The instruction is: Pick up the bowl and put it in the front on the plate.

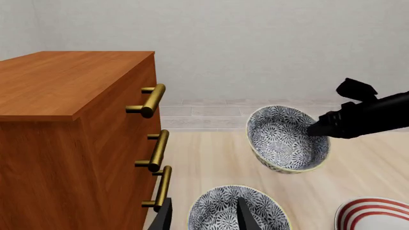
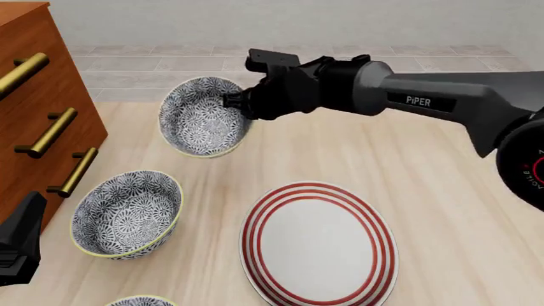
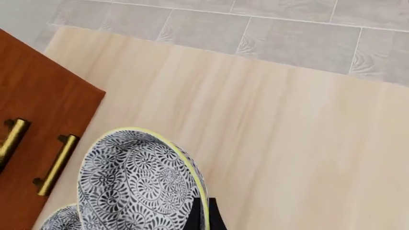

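Two patterned bowls showed fully on the worktop [image 2: 442, 191] side: the bowl [image 2: 202, 116], tilted on its side and lifted clear of the wood, was clamped at its rim by the right end effector [image 2: 231, 101], well apart from the plate [image 2: 319, 245] nearer the front. A second bowl [image 2: 127, 213] sat beside the wooden drawer cabinet [image 2: 34, 95]. The left end effector [image 1: 204, 215] hung to the left of that second bowl with its fingers spread, gripping nothing.

The right arm [image 2: 442, 102] is a thick round tube, dark grey, with the white word "PiPER" on its side. Its end by the right gripper [image 2: 231, 101] is black and blocky. At the right edge sits a big round joint [image 2: 525, 167] with small red marks.
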